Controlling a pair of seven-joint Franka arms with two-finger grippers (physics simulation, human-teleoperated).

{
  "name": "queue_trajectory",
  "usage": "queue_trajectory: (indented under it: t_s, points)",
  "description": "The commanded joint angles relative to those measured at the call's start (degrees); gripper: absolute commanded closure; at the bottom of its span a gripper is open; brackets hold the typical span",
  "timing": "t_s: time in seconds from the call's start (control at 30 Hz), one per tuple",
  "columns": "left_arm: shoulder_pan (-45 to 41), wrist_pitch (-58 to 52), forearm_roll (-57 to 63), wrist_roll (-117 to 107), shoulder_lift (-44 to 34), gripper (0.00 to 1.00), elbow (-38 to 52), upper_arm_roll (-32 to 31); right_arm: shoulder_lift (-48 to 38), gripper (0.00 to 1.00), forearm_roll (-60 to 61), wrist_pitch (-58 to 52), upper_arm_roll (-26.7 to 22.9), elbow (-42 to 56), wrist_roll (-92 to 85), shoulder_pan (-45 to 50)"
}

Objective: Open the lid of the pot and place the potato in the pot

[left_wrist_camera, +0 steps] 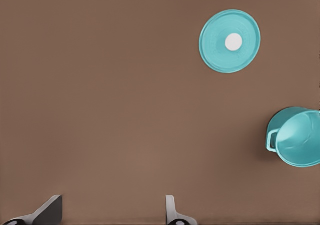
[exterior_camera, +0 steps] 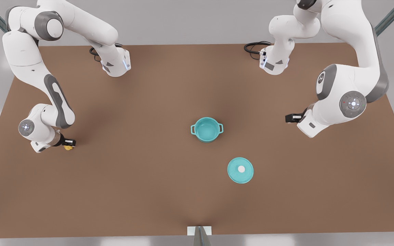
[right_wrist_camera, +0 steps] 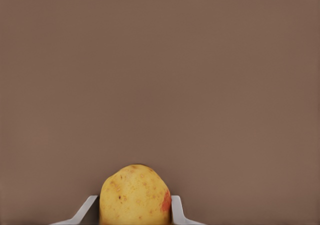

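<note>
Right gripper [exterior_camera: 68,145]: fingers squeeze the potato [right_wrist_camera: 134,195], far from the pot [exterior_camera: 206,129].
Left gripper [left_wrist_camera: 112,215]: fingers apart, waiting.
Pot lid [exterior_camera: 240,169]: off, near pot.
Risk: potato could slip out on the long trip.

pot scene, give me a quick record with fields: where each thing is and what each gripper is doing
pot: upright, uncovered, near the table's middle, nothing in it
pot lid: flat on the table, knob up, apart from the pot, nearer the camera and toward the front view's right
potato: between the right gripper's fingers, far toward the front view's left
right gripper: shut on the potato, low over the table
left gripper: open, holding nothing, at the front view's right, waiting
task state: lid off, potato not yet in pot
</note>
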Motion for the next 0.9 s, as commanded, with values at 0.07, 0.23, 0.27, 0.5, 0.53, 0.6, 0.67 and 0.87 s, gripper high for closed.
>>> queue_trajectory:
  t_s: [0.07,0.23,0.27,0.5,0.53,0.6,0.67,0.87]
  points:
    - [0.4,0.3,-6.0,4.7,0.4,0.0,0.0,0.1,-0.1,0.41,0.1,0.0,0.0,0.0,-0.4,0.1]
    - [0.2,0.3,-6.4,4.3,0.4,0.0,-0.2,0.0,-0.4,0.45,0.1,-0.2,0.0,0.0,-0.2,0.1]
    - [0.2,0.3,-6.5,4.3,0.4,0.0,-0.1,0.1,-0.9,0.45,0.1,-1.0,0.0,0.0,-0.2,0.1]
    - [0.2,0.3,-6.5,4.3,0.4,0.0,0.0,0.0,-3.9,0.46,1.0,-4.9,2.8,0.6,3.2,0.3]
    - [0.2,0.3,-6.5,4.3,0.4,0.0,0.0,0.0,-4.8,0.47,3.2,-6.4,4.1,1.1,4.5,0.7]
    - [0.2,0.3,-6.4,4.4,0.4,0.0,0.0,0.0,-5.2,0.47,4.4,-13.6,9.5,5.5,12.6,0.9]
    - [0.2,0.3,-6.3,4.3,0.4,0.0,0.0,0.1,-5.2,0.48,4.6,-19.6,9.9,11.2,21.9,5.8]
    - [0.5,0.3,-5.8,4.4,0.4,0.0,0.2,0.1,-3.7,0.48,11.2,-30.2,9.9,26.6,48.8,23.7]
